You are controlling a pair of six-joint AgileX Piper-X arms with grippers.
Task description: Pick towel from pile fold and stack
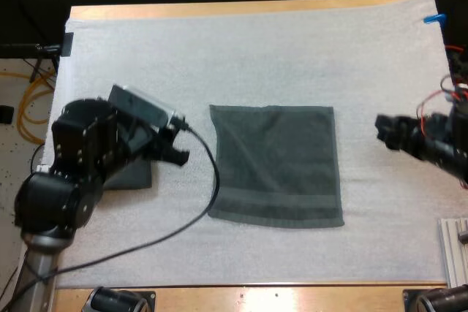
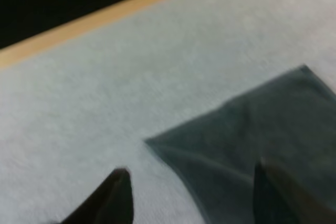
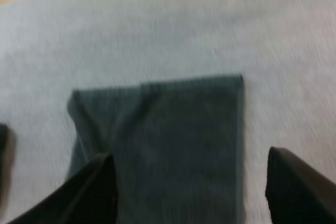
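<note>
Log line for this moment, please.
dark grey-green cloth towel: spread flat | left pincer: open, off towel | right pincer: open, off towel

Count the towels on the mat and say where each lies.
2. One spread towel lies flat at the mat's middle; one folded towel sits near its left side, partly hidden under the left arm, so it may be a stack.
</note>
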